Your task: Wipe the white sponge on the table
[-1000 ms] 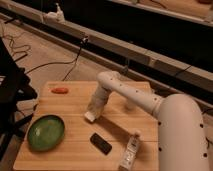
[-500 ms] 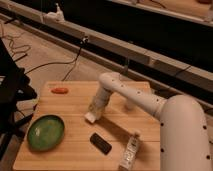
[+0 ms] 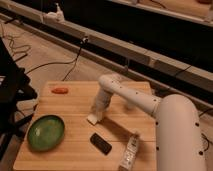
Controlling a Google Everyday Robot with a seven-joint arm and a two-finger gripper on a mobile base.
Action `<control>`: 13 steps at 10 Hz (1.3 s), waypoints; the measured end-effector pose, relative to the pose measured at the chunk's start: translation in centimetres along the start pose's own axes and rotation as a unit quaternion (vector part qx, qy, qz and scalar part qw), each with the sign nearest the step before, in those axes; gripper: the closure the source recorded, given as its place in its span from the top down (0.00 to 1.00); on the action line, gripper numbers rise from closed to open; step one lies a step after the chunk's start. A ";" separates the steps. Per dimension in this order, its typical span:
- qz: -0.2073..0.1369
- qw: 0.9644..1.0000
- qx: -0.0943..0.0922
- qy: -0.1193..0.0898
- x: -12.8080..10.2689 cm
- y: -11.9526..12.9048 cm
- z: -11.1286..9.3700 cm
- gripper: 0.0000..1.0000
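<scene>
Table (image 3: 75, 107): square top of pale wooden planks, carrying everything below.
Green bowl (image 3: 46, 132): round, at the table's front left, well apart from the sponge.
Orange item (image 3: 60, 90): small, elongated, near the back left edge; too blurred to name.
White sponge (image 3: 92, 119): small flat block lying on the table near its middle, directly under the gripper.
Gripper (image 3: 98, 111): pointing down, its tip against the sponge; whether it grasps the sponge, cannot tell.
Black slab (image 3: 101, 143): flat, phone-like, in front of the sponge.
Bottle (image 3: 129, 152): pale, lying on its side near the front right edge.
Arm (image 3: 145, 102): white, reaching in from the right.
</scene>
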 end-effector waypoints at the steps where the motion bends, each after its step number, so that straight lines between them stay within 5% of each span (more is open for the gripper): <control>1: 0.007 1.000 -0.003 0.007 0.4 0.2 -0.1 0.00; 4: 0.043 0.998 -0.008 0.043 2.8 0.7 -1.8 0.00; 8: 0.060 0.997 -0.003 0.053 4.2 -0.9 -2.6 0.00; 13: -0.003 0.999 0.019 0.028 0.8 -7.9 -1.0 0.00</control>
